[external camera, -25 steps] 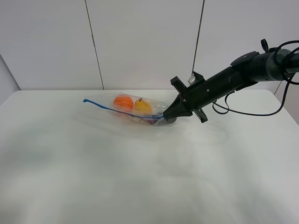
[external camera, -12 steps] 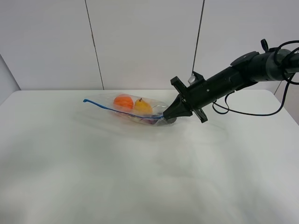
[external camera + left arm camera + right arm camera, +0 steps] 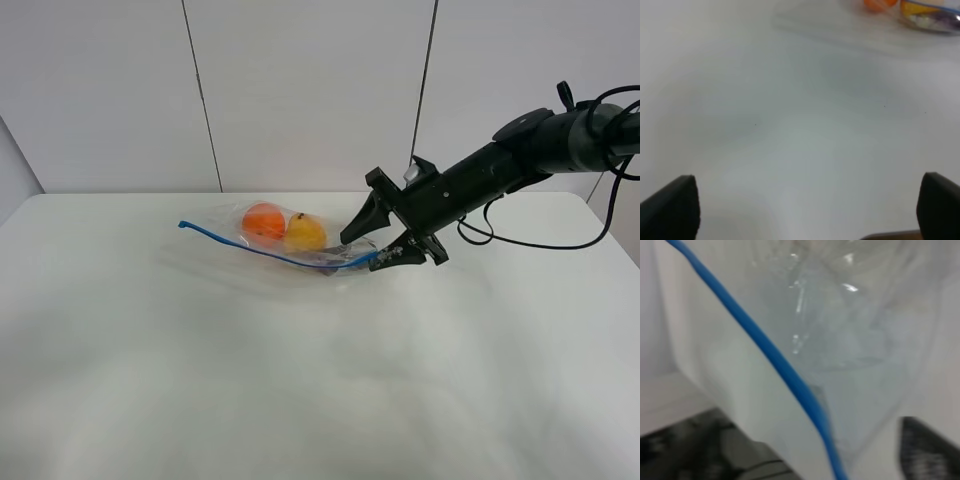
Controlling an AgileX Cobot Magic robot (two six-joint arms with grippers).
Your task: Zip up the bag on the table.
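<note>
The clear bag lies on the white table at the back middle, with an orange fruit and a yellow fruit inside. Its blue zipper strip runs from the left end to the right end. My right gripper is open, its fingers either side of the strip's right end. In the right wrist view the strip runs diagonally between the two dark fingers. My left gripper is open and empty over bare table, with the bag far off at the frame edge.
A white panelled wall stands behind the table. The right arm with its black cable reaches in from the back right. The left arm does not show in the exterior high view.
My right gripper has opened; it was shut on the bag's right end. The zipper strip now sags a little lower and looks longer. The bag's fruits have not moved.
</note>
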